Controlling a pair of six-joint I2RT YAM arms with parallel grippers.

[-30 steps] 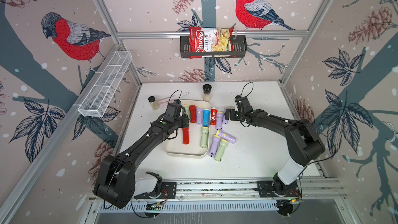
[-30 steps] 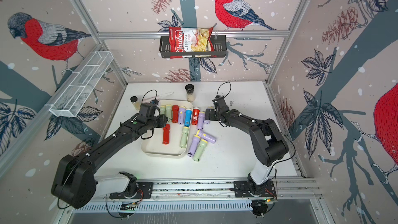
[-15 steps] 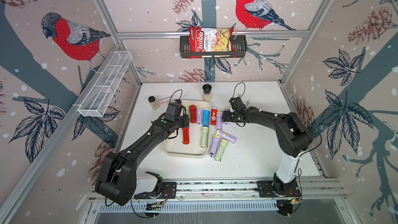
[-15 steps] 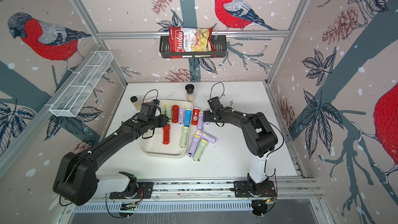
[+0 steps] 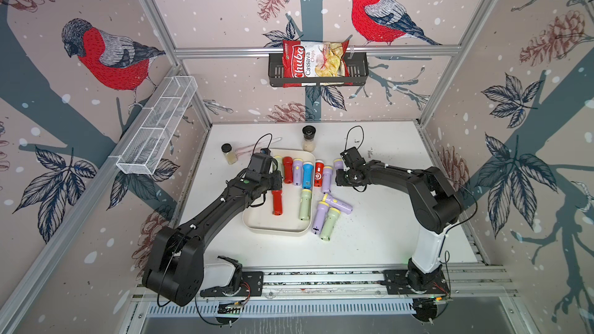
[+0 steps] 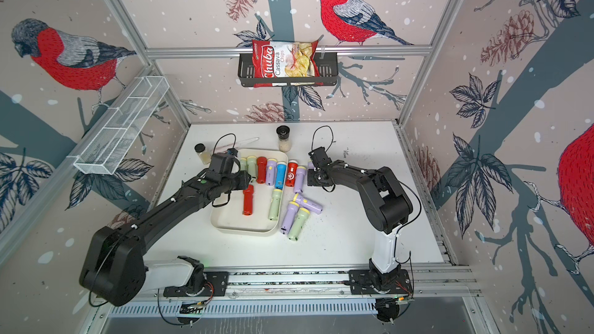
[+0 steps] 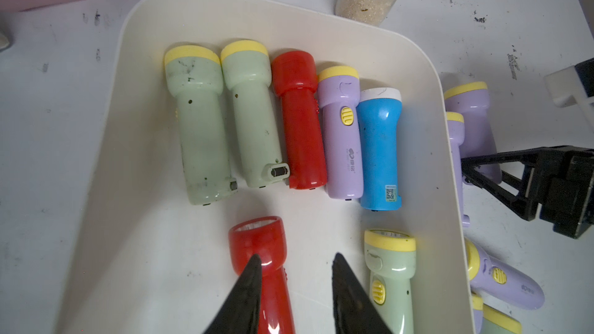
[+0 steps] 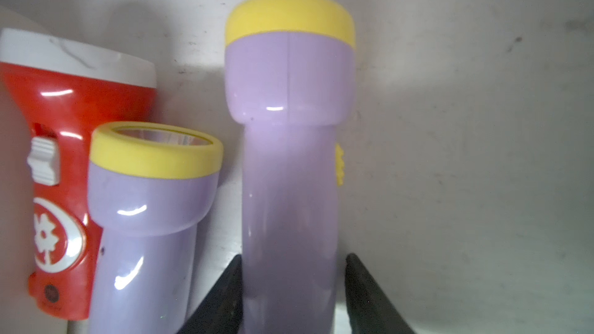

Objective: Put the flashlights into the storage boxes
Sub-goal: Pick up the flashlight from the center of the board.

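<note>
Straddling slim handle of lilac flashlight (image 8: 289, 155) with right pincer (image 8: 294, 255), on bench (image 5: 385, 220) just outside tray (image 7: 138, 187); one jaw touching, sliver of gap at other, so firm pinch unclear. Handle likely picked as narrowest part. With left pincer (image 7: 294, 257) slightly spread, pinching nothing, hovering over red flashlight (image 7: 257, 239) inside tray. Packed side by side elsewhere in tray, probably to save room. Readable: "Chuba Cassava Chips" on bag (image 5: 313, 62) on wall beyond tray; QR sticker on blue flashlight (image 7: 379, 146) in tray.

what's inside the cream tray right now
Seven flashlights lie in the tray: two pale green, red, lilac and blue in a row, plus a loose red and a loose green. In both top views the left arm partly covers the green pair.
</note>
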